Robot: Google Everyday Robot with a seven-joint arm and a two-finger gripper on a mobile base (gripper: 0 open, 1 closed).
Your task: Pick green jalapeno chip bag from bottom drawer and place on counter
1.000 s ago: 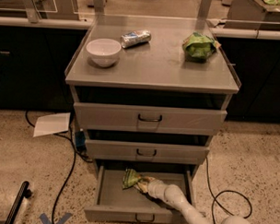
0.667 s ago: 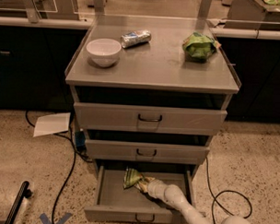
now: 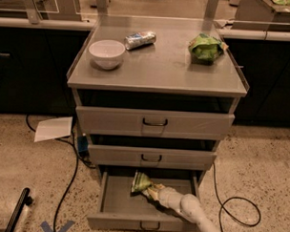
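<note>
Gripper in bottom drawer, just right of chip bag.

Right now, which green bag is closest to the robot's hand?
The pale green jalapeno chip bag in the open bottom drawer, right at the gripper. The brighter lime-green bag sits on the counter.

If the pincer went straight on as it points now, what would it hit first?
The green jalapeno chip bag: the pincer, inside the bottom drawer, points up-left with the bag at its tip; contact is unclear.
</note>
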